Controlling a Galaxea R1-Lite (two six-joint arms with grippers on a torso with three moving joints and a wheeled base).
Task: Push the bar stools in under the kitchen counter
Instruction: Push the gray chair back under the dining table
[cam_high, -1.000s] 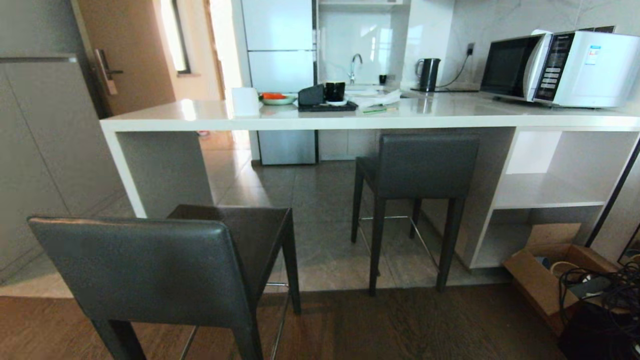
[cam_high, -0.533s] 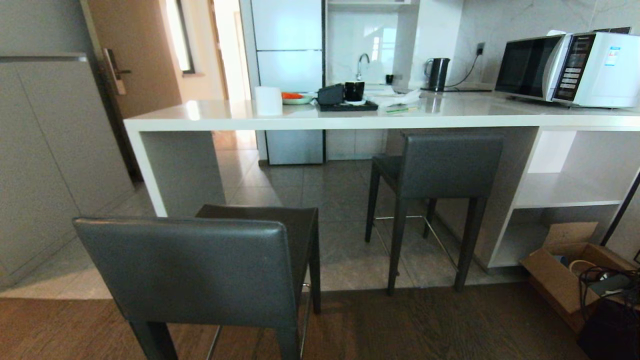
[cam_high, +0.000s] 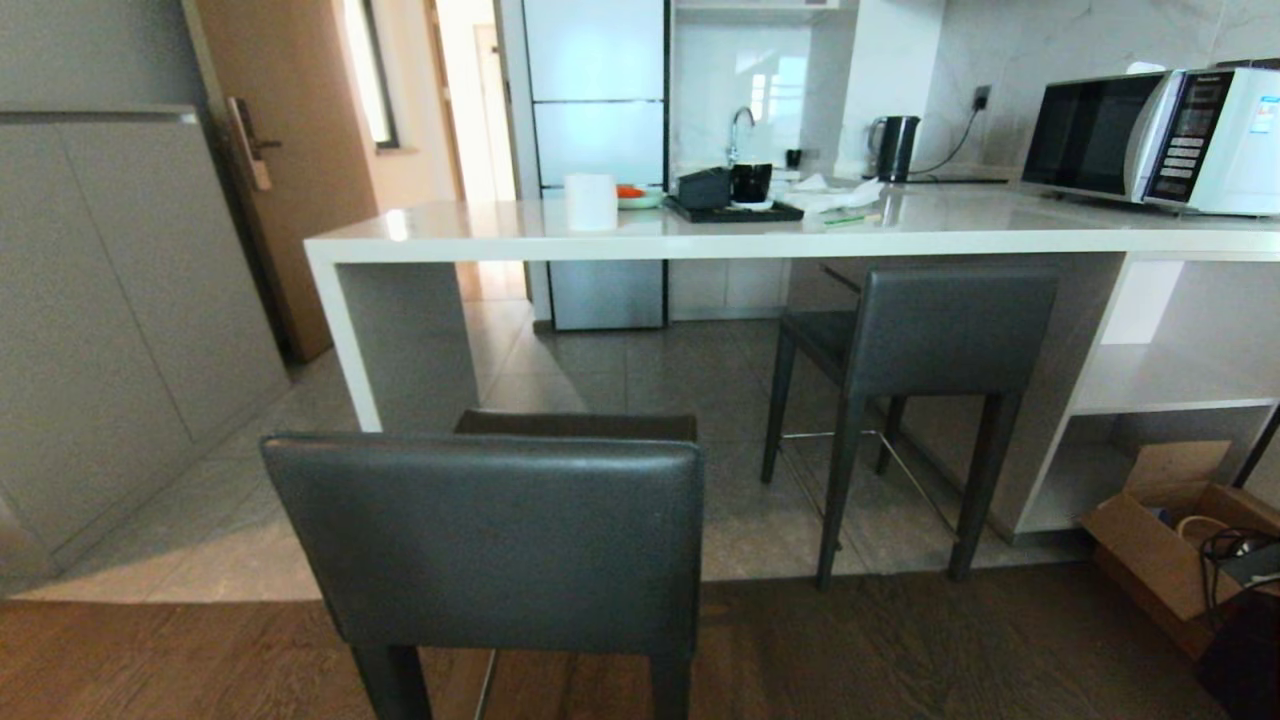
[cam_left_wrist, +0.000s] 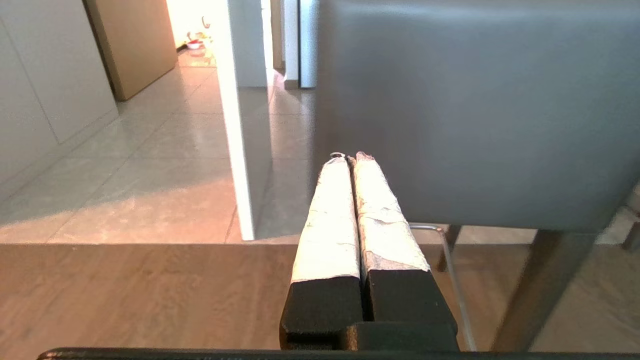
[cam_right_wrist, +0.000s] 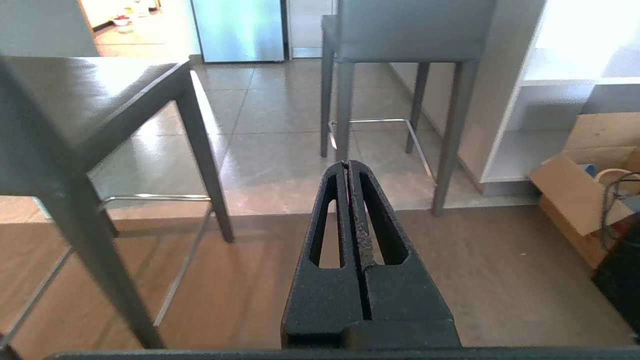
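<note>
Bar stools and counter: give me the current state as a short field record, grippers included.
near stool: the near bar stool stands out from the kitchen counter, backrest toward the camera, its seat short of the counter's edge
far stool: the far bar stool has its seat under the counter beside the open shelving
left gripper: left gripper shut, empty, pointing at the near stool's backrest
right gripper: right gripper shut, empty, well above the wood floor
on counter: microwave, kettle, black tray

Matt leather-like bar stools (cam_high: 500, 530), glossy stone-like kitchen counter (cam_high: 480, 240), chrome footrest bars (cam_high: 830, 436)
</note>
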